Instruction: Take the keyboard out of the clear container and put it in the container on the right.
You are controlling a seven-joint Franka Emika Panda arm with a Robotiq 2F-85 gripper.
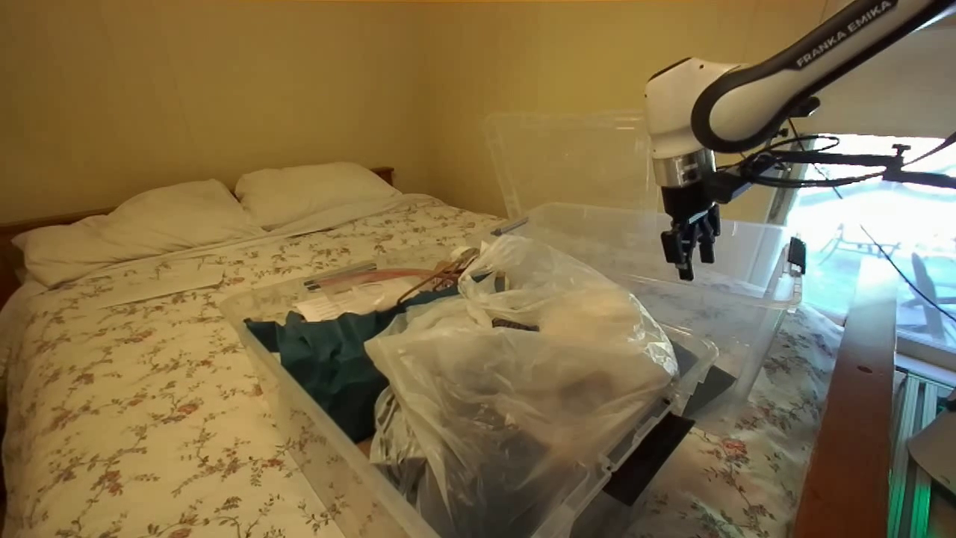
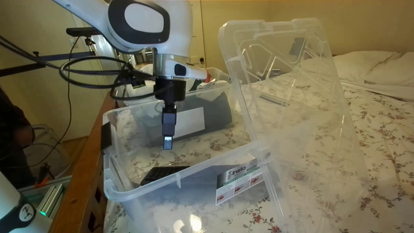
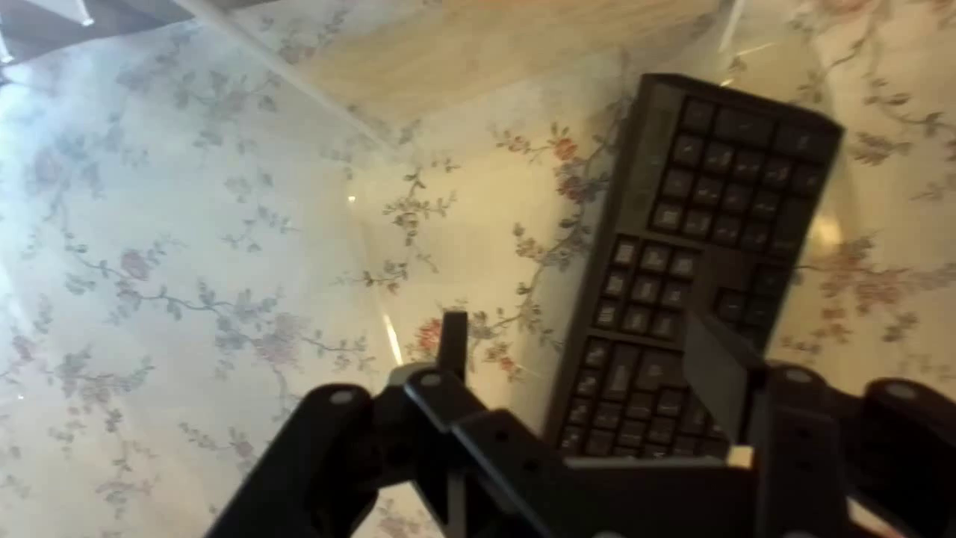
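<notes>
The black keyboard (image 2: 161, 173) lies on the bottom of the clear container (image 2: 207, 163). It fills the right middle of the wrist view (image 3: 665, 291), tilted, its lower end hidden behind the gripper. I cannot make it out in the exterior view with the bag. My gripper (image 2: 167, 144) points down over the clear container, fingers spread and empty, above the keyboard and apart from it. In the wrist view the gripper (image 3: 575, 336) has one finger over the keys and one beside the long edge. A second container (image 1: 321, 426) stands alongside, full of bagged things.
A large clear plastic bag (image 1: 523, 373) bulges above the second container, beside teal cloth (image 1: 328, 366). A clear lid (image 2: 238, 87) stands upright at the clear container's side. A wooden bed rail (image 1: 844, 433) runs along the other side. A person (image 2: 14, 139) is at the edge.
</notes>
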